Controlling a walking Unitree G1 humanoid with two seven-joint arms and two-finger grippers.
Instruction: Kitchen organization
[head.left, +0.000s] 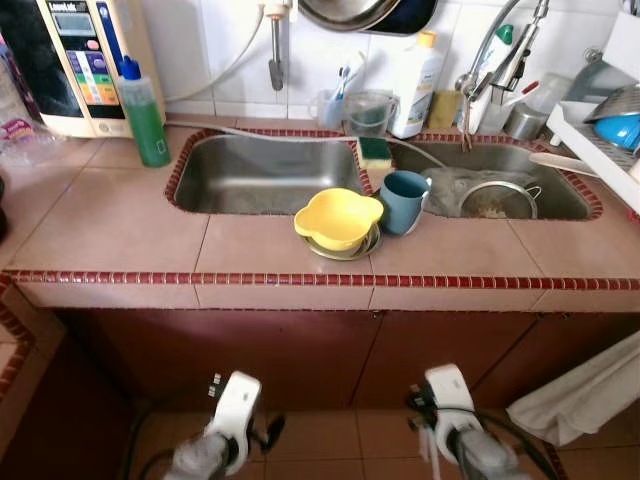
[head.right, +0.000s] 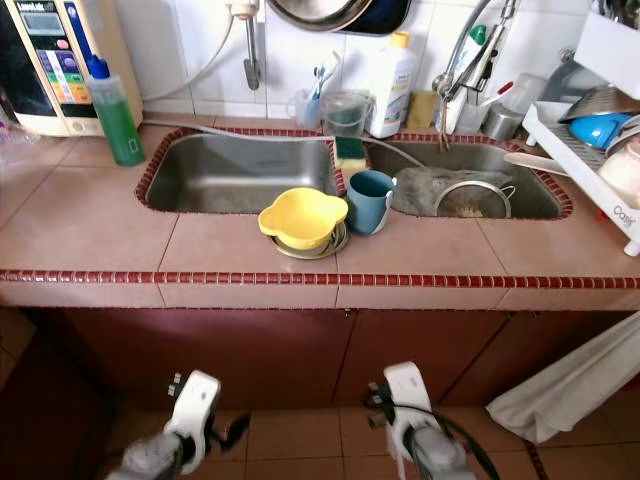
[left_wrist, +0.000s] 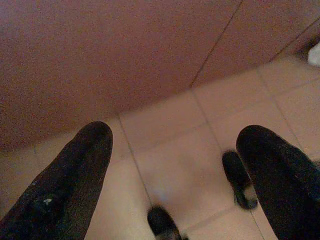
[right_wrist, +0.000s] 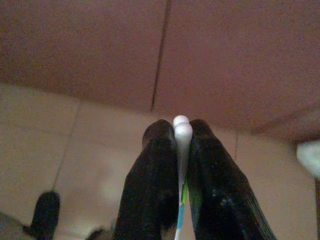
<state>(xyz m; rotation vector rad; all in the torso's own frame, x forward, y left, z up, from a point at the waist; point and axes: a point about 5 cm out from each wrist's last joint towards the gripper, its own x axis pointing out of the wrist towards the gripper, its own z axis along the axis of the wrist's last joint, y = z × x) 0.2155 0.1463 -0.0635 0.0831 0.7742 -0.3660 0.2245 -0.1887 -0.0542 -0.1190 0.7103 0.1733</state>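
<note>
Down by the cabinet doors, the right gripper (right_wrist: 181, 165) is clamped on two slim white toothbrush-like utensils (right_wrist: 182, 135) — the left gripper (left_wrist: 170, 165) hangs spread, empty. Yellow bowl (head.left: 338, 217) and blue cup (head.left: 404, 200) wait on the counter (head.left: 120, 225) — most work remains.

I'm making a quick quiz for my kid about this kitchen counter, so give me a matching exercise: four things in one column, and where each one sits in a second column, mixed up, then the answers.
Things
1. yellow bowl
2. blue mug
3. green bottle
4. metal strainer

Places
A. inside the right sink basin
B. on the counter, left of the left sink basin
C. on a metal plate at the counter's front
D. on the counter, just right of the yellow bowl

Pairs: 1-C, 2-D, 3-B, 4-A
</note>
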